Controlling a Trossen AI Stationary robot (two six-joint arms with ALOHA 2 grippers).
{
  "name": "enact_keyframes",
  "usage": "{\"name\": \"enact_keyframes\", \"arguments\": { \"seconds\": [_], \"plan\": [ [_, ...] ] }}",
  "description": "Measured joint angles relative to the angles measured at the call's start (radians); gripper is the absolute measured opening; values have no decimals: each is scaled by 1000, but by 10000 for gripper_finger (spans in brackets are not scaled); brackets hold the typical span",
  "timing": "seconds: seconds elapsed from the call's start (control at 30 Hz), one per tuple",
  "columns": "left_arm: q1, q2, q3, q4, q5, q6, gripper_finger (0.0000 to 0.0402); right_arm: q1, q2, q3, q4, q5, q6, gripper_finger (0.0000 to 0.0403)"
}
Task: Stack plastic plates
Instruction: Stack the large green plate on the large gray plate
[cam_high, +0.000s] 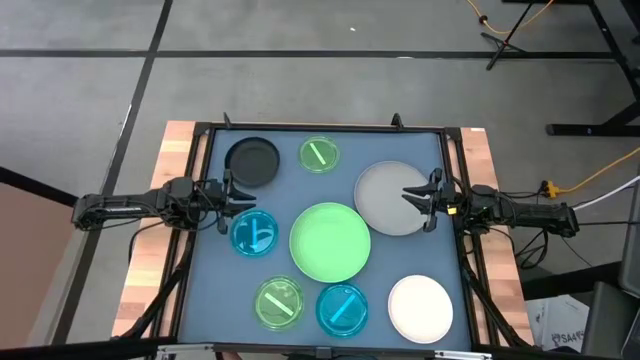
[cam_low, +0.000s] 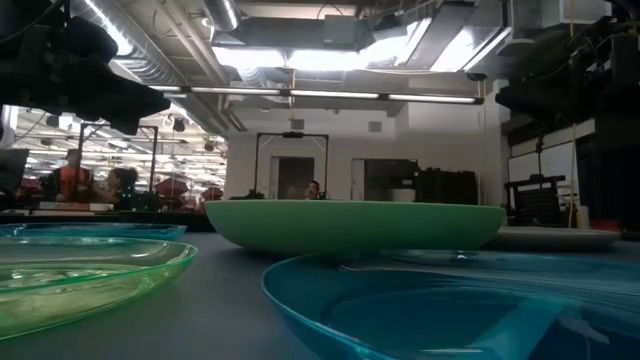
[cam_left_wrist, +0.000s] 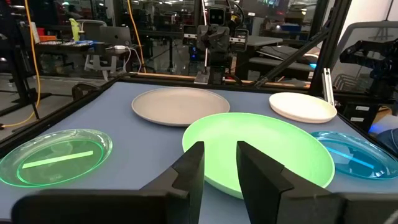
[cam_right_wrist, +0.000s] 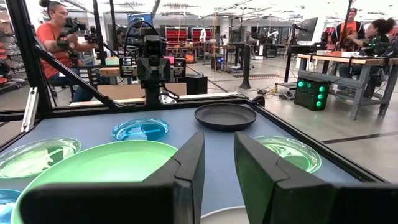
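The plates are round, so none of them has a long side or points any way; all lie flat and face up on the blue tabletop (cam_high: 400, 265), each apart from the others. In the high view the big light green plate (cam_high: 330, 241) sits in the middle of the frame. The big grey plate (cam_high: 393, 198) is to its upper right, the white plate (cam_high: 420, 309) is at the lower right, and the black plate (cam_high: 252, 162) is at the upper left. A small green see-through plate (cam_high: 319, 154) is at the top middle and another green one (cam_high: 280, 303) is at the bottom. One blue see-through plate (cam_high: 254, 233) lies left of the middle and another blue one (cam_high: 342, 309) is at the bottom middle. In the low view the nearest blue plate is cut off by the frame's bottom edge. The left pincer (cam_high: 233, 195) hangs at the left, between the black plate and the blue one, with its fingers a little apart and nothing in them. The right pincer (cam_high: 421, 193) hangs over the grey plate's right part, also a little spread and holding nothing.
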Motion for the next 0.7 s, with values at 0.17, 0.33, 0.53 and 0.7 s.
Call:
{"name": "enact_keyframes", "arguments": {
  "seconds": [0.17, 0.33, 0.53, 0.7],
  "plan": [
    [0, 0, 0, 0, 0, 0, 87, 0, 0, 0, 0, -2, 53, 81],
    [0, 0, 0, 0, 0, 0, 87, 0, 0, 0, 0, 8, 138, 81],
    [0, 0, 0, 0, 0, 0, 87, 0, 0, 0, 0, 10, 217, 81],
    [0, 0, 0, 0, 0, 0, 87, 0, 0, 0, 1, 11, 266, 89]
  ]
}}
